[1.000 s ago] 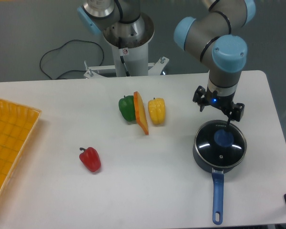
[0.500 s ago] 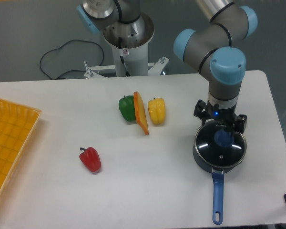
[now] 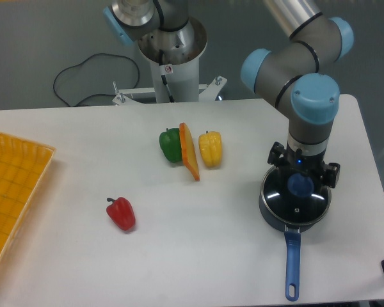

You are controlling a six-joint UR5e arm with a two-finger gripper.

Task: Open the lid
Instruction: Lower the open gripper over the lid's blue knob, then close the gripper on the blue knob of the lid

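Gripper (image 3: pixel 302 181) hung straight down over the pan (image 3: pixel 295 199), its black body right above the lid's blue knob (image 3: pixel 300 185); the fingers showed dark against the dark glass, standing wide apart and not clamped on the knob. Beneath everything lay the white desk (image 3: pixel 198 249), running from edge to edge. At its left edge sat a yellow tray (image 3: pixel 9 192), partly cut off by the picture's border. Behind the desk's far edge rose the arm's base (image 3: pixel 169 48), with a black cable (image 3: pixel 83 80) looping on the floor to its left. The arm (image 3: pixel 304 70) reached over the right side of the desk, grey with light-blue joint caps. The pan stood near the right edge toward the front, its long blue handle (image 3: pixel 292 265) pointing at the front edge. The lid (image 3: pixel 296 195) lay flat on the pan, covering it, its metal rim matching the pan's mouth. Near the middle of the desk, toward the far edge, three things stood close together: a green pepper (image 3: pixel 170 144), an orange slice (image 3: pixel 189 152) leaning against it, and a yellow pepper (image 3: pixel 210 148) just beside the slice. A red pepper (image 3: pixel 121 213) lay well apart from them, toward the front left.
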